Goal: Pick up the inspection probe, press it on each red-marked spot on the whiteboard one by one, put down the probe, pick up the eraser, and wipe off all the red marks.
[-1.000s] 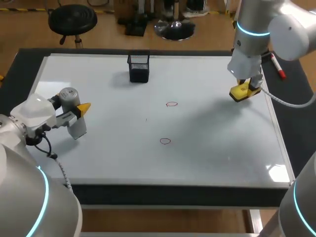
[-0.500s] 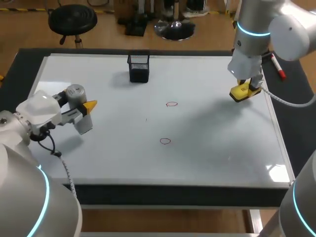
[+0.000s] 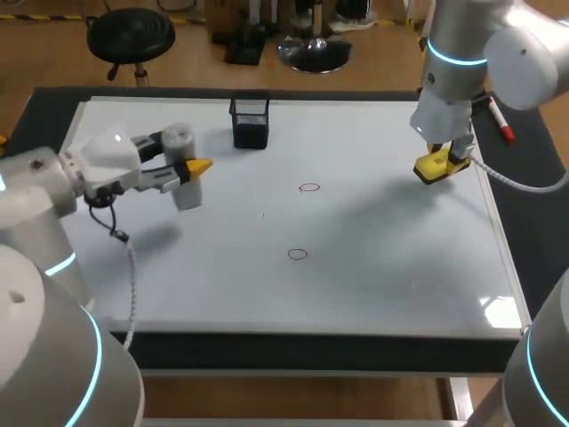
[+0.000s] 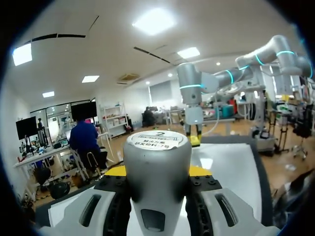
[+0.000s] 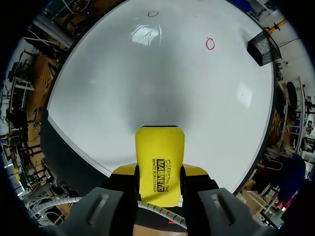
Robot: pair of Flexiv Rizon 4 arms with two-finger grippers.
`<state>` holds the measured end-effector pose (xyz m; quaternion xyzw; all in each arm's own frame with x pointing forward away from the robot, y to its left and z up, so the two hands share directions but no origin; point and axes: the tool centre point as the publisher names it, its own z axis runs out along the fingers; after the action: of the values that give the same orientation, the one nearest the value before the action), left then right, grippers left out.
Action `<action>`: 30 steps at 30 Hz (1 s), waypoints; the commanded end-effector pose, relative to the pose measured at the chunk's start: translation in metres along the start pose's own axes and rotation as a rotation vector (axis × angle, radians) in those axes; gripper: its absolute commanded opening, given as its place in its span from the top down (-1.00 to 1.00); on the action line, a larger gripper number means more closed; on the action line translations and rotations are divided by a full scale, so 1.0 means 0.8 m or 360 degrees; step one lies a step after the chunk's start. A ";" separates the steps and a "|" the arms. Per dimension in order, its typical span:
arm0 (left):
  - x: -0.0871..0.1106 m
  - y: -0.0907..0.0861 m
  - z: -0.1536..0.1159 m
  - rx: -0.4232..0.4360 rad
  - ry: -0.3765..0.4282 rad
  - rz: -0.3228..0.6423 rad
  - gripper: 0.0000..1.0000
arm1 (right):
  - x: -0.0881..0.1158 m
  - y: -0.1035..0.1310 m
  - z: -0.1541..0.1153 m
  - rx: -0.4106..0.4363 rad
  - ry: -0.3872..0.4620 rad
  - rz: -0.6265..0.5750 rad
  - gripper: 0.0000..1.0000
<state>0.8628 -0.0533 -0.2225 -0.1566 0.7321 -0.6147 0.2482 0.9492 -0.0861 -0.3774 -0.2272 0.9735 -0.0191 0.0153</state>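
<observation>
Whiteboard (image 3: pixel 382 276), probe (image 3: pixel 187 196) clamped in left hand (image 3: pixel 196 167)

Big flat white whiteboard (image 3: pixel 373 285) covers nearly all of the dark table top (image 3: pixel 44 102). On it, a small black mesh basket (image 3: pixel 250 122) stands near the far edge, and two red-drawn ovals sit mid-board — one farther (image 3: pixel 308 188), one nearer (image 3: pixel 297 254). A red-capped white marker (image 3: pixel 500 120) lies on the dark strip beside the board's right edge.

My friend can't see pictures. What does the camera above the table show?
The left claw holds a grey probe over a whiteboard, and the right claw holds a yellow eraser near the board's right edge. Two small red circles are drawn mid-board.
</observation>
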 end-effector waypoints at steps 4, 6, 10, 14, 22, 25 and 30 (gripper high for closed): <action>0.001 -0.010 0.078 0.0022 0.0372 0.0018 1.00 | 0.000 -0.001 -0.001 0.0003 0.0002 -0.0003 1.00; 0.007 -0.014 0.093 0.0035 0.0434 0.0025 1.00 | 0.000 -0.001 -0.001 0.0003 0.0002 -0.0003 1.00; 0.016 -0.016 0.123 0.0064 0.0542 0.0025 1.00 | 0.000 -0.001 -0.001 0.0003 0.0002 -0.0003 1.00; 0.024 -0.018 0.148 0.0068 0.0644 0.0043 1.00 | 0.000 -0.001 -0.001 0.0003 0.0002 -0.0003 1.00; 0.037 -0.014 0.194 0.0071 0.0773 0.0019 1.00 | 0.000 -0.001 -0.001 0.0003 0.0002 -0.0003 1.00; 0.043 -0.012 0.208 0.0077 0.0798 0.0012 1.00 | 0.000 -0.001 -0.001 0.0003 0.0002 -0.0003 1.00; 0.051 -0.008 0.225 0.0107 0.0847 -0.0016 1.00 | 0.000 -0.001 -0.001 0.0003 0.0002 -0.0003 1.00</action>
<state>0.9174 -0.2071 -0.2373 -0.0047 0.7507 -0.6567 0.0727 0.9490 -0.0864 -0.3770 -0.2271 0.9736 -0.0190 0.0154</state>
